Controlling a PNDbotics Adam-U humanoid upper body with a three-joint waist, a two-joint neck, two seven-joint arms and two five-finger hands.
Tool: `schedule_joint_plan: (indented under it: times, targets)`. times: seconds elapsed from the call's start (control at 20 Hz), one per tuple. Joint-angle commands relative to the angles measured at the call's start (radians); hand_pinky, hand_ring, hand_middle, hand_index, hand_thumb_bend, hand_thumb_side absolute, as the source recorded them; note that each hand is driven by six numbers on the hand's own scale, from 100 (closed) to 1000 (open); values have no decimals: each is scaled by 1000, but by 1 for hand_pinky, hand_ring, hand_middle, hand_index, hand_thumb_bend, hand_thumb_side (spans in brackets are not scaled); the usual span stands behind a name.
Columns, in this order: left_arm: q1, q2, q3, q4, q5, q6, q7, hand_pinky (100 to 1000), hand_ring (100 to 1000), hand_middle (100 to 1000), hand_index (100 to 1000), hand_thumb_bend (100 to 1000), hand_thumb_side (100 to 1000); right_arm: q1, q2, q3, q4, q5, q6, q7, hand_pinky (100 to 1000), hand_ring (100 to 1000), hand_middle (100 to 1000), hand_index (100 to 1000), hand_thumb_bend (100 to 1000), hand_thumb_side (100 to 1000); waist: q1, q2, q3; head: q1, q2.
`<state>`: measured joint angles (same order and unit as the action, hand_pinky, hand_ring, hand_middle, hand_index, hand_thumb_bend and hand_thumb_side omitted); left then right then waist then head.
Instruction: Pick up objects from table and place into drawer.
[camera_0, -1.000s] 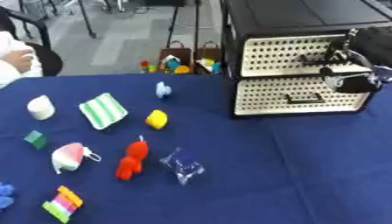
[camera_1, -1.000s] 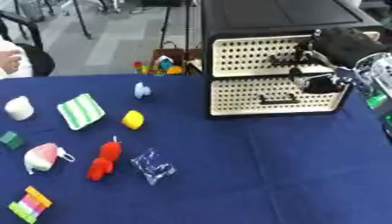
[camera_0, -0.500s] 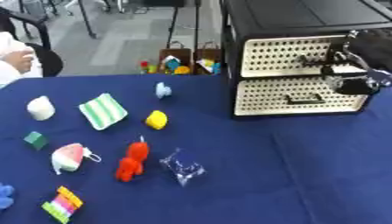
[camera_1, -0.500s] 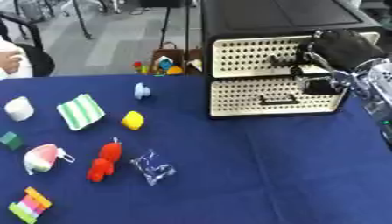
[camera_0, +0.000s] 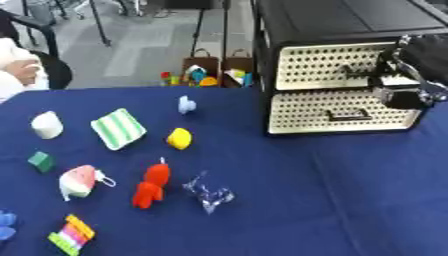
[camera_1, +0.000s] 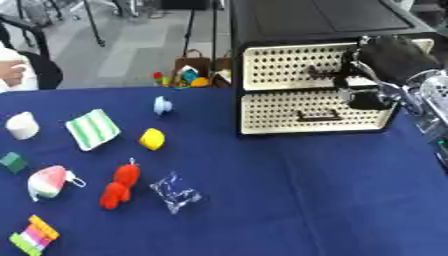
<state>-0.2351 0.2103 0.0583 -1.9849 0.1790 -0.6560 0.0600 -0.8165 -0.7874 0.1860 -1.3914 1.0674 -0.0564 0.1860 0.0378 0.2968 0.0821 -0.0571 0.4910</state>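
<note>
A black cabinet holds two cream perforated drawers, both closed. My right hand is against the front of the upper drawer, right beside its dark handle. Whether it holds the handle is hidden. The lower drawer has its own handle. On the blue table lie a white cup-like thing, a green striped cloth, a pale blue piece, a yellow object, a red toy and a clear crinkled wrapper.
At the left lie a green block, a pink, white and green piece, a rainbow block and something blue at the edge. Bags of toys stand on the floor beyond. A person sits far left.
My right hand has stayed at the upper drawer's front, both drawers remain closed, and nothing on the table has moved.
</note>
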Motion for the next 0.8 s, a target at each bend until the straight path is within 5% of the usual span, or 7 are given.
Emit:
schedule_joint_plan:
  times: [0.05,0.8]
  targets:
    - [-9,9,2,-15,4,1,-2,615,792,742,890,101,914,-9,-32,-6,-7,-12,4,-12,100,100,100,517,164,277,-2,-17,0,-1,-8]
    - [-8,9,3,-15,6,3,-3,614,787,742,890,100,914,21,-50,-17,-60,-47,18,-15,100,100,100,504,152,188,0,-19,-4,3,-9]
